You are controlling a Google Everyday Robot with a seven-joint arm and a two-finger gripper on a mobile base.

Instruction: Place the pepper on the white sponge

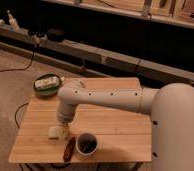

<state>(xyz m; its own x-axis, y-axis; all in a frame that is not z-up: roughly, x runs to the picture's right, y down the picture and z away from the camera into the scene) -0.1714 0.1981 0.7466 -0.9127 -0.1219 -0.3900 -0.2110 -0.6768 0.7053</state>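
Observation:
A dark red pepper (69, 149) lies near the front edge of the wooden table (115, 115), just left of a cup. A small white sponge (54, 132) lies on the table a little up and left of the pepper. My gripper (63, 128) hangs from the white arm (105, 99) down over the table, right beside the sponge's right side and above the pepper. The arm hides part of the gripper.
A white cup with a dark inside (86, 144) stands right of the pepper near the front edge. A green bowl holding a white object (46, 84) sits at the table's back left corner. A cable runs on the floor to the left.

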